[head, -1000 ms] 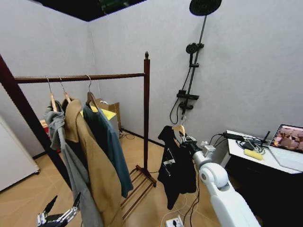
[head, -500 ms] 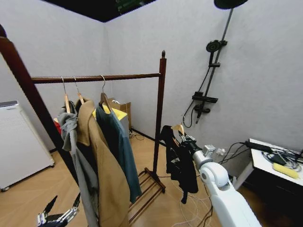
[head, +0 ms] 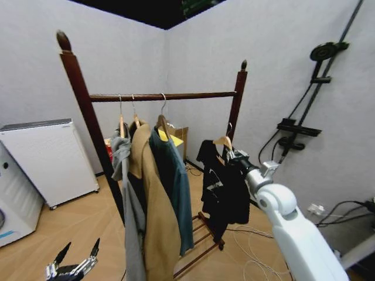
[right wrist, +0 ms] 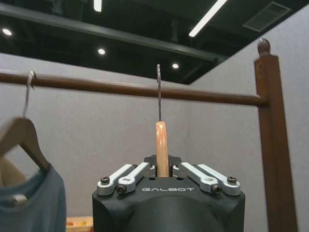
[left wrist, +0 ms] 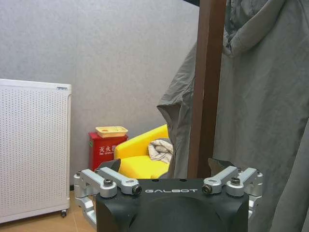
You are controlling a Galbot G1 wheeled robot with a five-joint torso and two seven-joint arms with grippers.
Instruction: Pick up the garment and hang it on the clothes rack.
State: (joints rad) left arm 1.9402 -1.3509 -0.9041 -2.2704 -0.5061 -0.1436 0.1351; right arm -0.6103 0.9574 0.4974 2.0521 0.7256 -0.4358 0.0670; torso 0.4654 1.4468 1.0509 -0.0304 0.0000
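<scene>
The garment (head: 224, 186), a black tee with a white print, limp and soft, hangs from a light wooden hanger (head: 222, 141). The right gripper (head: 235, 157) has its fingers pinched narrow on the hanger's neck, as the right wrist view shows (right wrist: 162, 155), and carries it in the air beside the clothes rack (head: 164, 96), near the far post, below bar height. The thin metal hook (right wrist: 158, 92) stands upright, apart from the bar, not over it.

Progress, by my judgement: pick-up done; carry nearly done; hooking onto the bar and letting go are left.

The rack is dark reddish-brown turned wood: two posts with finials, one round bar, slatted foot. On the bar hang a grey hooded top (head: 126, 193), a tan coat (head: 153, 222) and a teal-blue shirt (head: 176, 181), bunched toward the near post; the bar's far stretch is bare.

The left gripper (head: 75, 266) is held level in the air by the near post, fingers spread wide, holding nothing.
</scene>
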